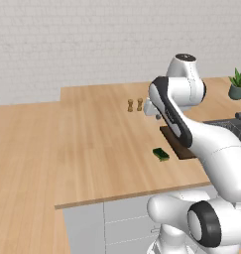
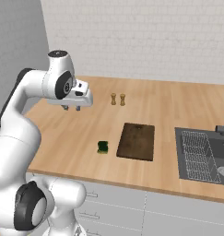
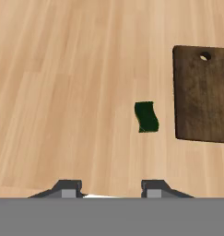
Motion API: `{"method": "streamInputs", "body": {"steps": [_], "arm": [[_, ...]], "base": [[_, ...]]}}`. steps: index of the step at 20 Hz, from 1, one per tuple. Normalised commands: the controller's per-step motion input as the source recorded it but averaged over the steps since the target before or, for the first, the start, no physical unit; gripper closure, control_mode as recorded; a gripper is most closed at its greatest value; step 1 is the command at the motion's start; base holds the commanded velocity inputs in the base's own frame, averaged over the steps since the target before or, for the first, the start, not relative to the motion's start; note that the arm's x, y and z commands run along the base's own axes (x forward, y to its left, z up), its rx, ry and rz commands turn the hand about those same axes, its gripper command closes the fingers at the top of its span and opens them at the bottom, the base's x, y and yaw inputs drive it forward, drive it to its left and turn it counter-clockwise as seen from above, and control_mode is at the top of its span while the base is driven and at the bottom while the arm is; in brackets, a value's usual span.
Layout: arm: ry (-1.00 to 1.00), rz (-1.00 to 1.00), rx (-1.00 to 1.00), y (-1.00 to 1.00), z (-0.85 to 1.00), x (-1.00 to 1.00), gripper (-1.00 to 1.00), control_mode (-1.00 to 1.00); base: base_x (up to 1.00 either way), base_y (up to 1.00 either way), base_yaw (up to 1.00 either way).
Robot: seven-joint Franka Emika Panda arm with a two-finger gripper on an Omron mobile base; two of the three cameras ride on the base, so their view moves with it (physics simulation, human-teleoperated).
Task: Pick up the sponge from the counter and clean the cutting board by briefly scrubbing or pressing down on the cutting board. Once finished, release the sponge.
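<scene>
- The small dark green rectangular sponge lies flat on the light wood plank tabletop, just beside the long edge of the thin dark brown wooden cutting board, apart from it with a strip of bare wood between. Nothing holds it.
- The claw hangs high above the tabletop, well back from the sponge, pointing down. Its two dark tips are spread apart with nothing between them; it is empty.
- Step in hand, as I judge it: the approach to the sponge. Grasp not yet begun.
- In the hand view the sponge sits off to one side of the midline between the tips, so you should centre it first, then descend.
- The sponge looks slightly skewed and wavy-edged; you'd do well to roll the claw so its tips close across the short sides.
- Widen the tips before descending if the sponge is broader than the present gap; I cannot tell.
- Come straight down; a slanted path risks nudging it against the board.
- The board has a small hang hole at one end; nothing lies on it.
- Containers: the dark grey sink basin beyond the board holds a wire rack; no water is seen.
- A small grey pot with a green plant stands at the far corner.
- Two small brown wooden shakers stand upright further back, clear of the path.
</scene>
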Motion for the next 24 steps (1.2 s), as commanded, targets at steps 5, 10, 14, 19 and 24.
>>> {"method": "streamInputs", "body": {"steps": [5,10,14,19,24], "arm": [[0.0,0.0,-0.02,-0.24,-0.2,0.0,-1.0,-1.0],[0.0,0.0,-0.03,-0.52,-0.43,0.0,-1.0,-1.0],[0.0,0.0,0.0,-0.53,-0.44,0.0,-1.0,-1.0],[0.0,0.0,0.0,-0.36,-0.46,0.0,-1.0,-1.0],[0.0,0.0,0.0,-0.11,-0.59,0.14,-1.0,-1.0]], "base": [[0.0,0.0,0.0],[0.0,0.0,0.0],[0.0,0.0,0.0],[0.0,0.0,0.0],[0.0,0.0,0.0]]}}
